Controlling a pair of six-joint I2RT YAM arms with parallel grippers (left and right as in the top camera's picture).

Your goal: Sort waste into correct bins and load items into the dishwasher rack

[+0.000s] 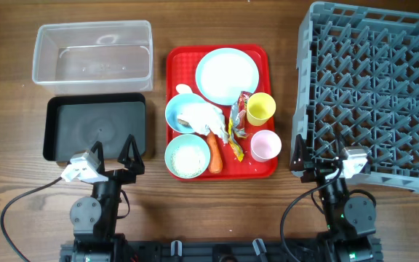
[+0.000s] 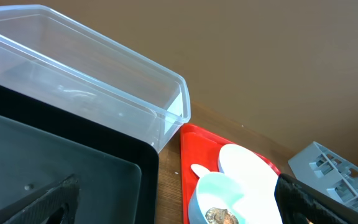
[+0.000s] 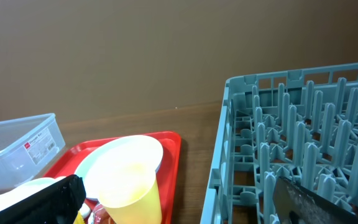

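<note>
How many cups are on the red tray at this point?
2. The yellow cup stands at the right edge of the tray, beside the plate; the pale pink cup sits just below it in the overhead view. None seem hidden.

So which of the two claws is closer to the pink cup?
The right one. The right gripper sits close beside the pink cup, at the corner of the dishwasher rack; the left gripper is across the red tray, over the black bin.
</note>
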